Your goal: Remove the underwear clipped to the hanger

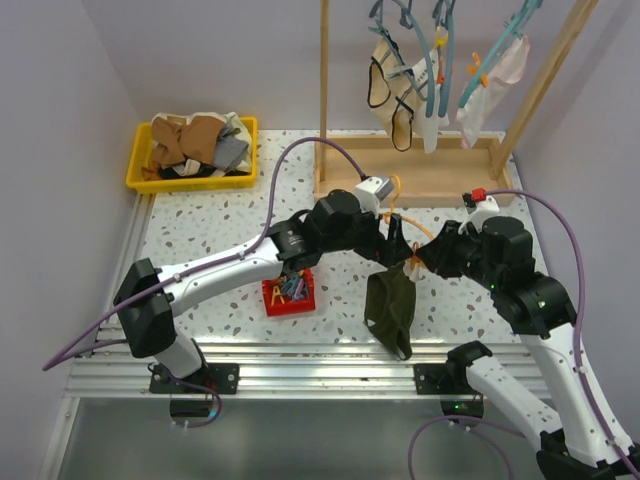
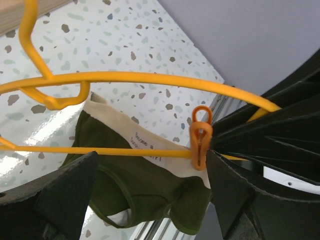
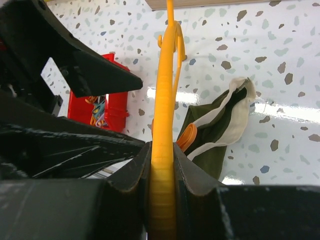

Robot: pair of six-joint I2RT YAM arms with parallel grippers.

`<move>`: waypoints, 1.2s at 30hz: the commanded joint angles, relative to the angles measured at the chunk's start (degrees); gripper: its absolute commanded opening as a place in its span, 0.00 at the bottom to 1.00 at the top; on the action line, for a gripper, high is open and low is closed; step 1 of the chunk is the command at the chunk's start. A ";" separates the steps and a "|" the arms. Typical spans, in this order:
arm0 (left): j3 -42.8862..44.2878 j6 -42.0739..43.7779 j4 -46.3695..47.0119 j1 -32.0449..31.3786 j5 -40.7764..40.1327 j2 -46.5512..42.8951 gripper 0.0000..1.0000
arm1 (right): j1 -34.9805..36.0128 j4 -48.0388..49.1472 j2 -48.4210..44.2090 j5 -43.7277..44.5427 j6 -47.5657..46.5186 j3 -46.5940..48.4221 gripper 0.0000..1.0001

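1. The right gripper (image 3: 162, 152) is clamped on the orange hanger (image 3: 165, 75), holding it above the table (image 1: 200, 230).
2. The left gripper (image 2: 151, 157) stands wide, its fingers spread along the hanger's lower bar, gripping nothing.
3. A clip (image 2: 200, 137) pins the underwear (image 2: 150, 185) to that bar, just beside one finger (image 2: 240, 190).
4. The underwear hangs between the arms, near a red box (image 1: 290, 292).

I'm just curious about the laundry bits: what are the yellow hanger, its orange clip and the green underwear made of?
The hanger looks like smooth moulded plastic, given its even yellow sheen. The clip seems plastic too, orange with moulded edges. The underwear is soft knit fabric, perhaps cotton: fine ribbing, limp folds.
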 commanded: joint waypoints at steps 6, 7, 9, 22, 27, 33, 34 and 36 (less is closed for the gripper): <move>-0.24 0.47 9.00 0.01 8.24 -2.30 0.90 | 0.19 2.59 -0.17 -1.45 0.78 1.72 0.00; -0.07 0.73 8.74 0.01 8.76 -1.94 0.89 | 0.10 2.85 -0.17 -1.62 0.87 1.89 0.00; 0.64 1.08 7.34 0.01 8.77 -0.81 0.86 | 0.19 3.20 0.01 -1.88 1.31 1.89 0.00; -2.35 5.74 4.17 0.01 3.59 -3.26 0.81 | 0.10 6.97 2.82 -5.75 11.06 5.06 0.00; -1.21 6.27 2.06 0.01 0.60 -2.12 0.79 | 0.19 7.51 4.05 -9.27 13.27 6.81 0.00; -1.99 6.45 -0.13 1.50 -3.27 -2.03 0.76 | 0.10 5.31 3.79 -9.97 13.88 8.57 0.00; -2.43 6.19 -0.22 1.94 -3.36 -2.11 0.75 | 0.19 5.22 3.53 -10.23 14.14 8.75 0.00; -3.92 5.92 0.04 3.52 -3.27 -2.64 0.74 | 0.10 4.70 3.61 -10.50 14.32 9.27 0.00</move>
